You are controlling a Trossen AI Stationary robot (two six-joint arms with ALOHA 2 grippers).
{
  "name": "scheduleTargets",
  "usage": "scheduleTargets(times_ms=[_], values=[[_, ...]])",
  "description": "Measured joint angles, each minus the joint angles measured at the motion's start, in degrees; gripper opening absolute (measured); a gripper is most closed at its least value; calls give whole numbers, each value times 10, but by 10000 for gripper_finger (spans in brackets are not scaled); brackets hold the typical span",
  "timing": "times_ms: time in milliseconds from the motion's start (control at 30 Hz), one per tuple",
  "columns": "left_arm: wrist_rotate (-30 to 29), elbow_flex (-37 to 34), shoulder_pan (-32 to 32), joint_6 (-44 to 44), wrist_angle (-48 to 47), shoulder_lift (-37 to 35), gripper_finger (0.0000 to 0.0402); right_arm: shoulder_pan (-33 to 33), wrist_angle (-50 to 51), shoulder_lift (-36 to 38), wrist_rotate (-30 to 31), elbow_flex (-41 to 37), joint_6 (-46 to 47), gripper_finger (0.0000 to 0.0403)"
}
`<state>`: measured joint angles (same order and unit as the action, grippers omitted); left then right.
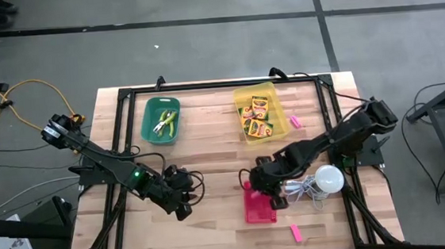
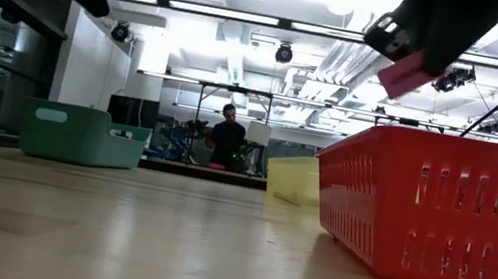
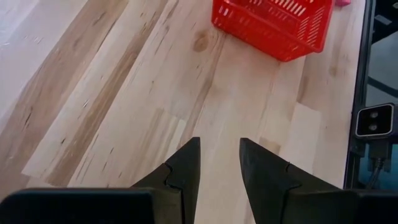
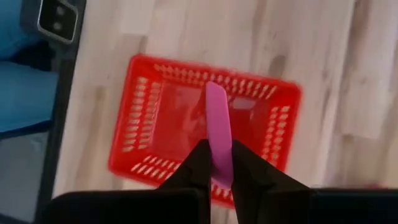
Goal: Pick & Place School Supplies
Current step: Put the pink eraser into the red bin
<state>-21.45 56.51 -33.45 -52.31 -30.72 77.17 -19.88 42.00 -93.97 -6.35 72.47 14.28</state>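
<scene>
Eraser (image 4: 217, 134), a pink oblong block, is pinched between the fingers of the right gripper (image 4: 219, 165), which hangs directly over the red basket (image 4: 140, 134) near the table's front; in the low view the pink block shows high above the basket's rim. The basket looks empty inside, as far as the right wrist view shows, so this would be the first item to go in, and it has not been let go. Still out on the wooden table (image 1: 208, 149) are another pink eraser (image 1: 295, 232) just in front of the basket and one (image 1: 294, 121) beside the yellow bin (image 1: 240, 99), where the crayon boxes (image 1: 257, 115) lie. Most of the job looks to be ahead. The left gripper (image 3: 219, 165) waits well above bare wood left of the basket, jaws apart and holding nothing.
</scene>
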Motion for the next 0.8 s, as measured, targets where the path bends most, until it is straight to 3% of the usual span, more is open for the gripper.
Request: scheduleTargets(times_ms=[300,800], values=[[0,0,0,2,0,0,108,-15,-8,-43,-20,0,11,23],[0,0,0,19,1,0,108,-11,-31,-125,-109,0,-4,22]])
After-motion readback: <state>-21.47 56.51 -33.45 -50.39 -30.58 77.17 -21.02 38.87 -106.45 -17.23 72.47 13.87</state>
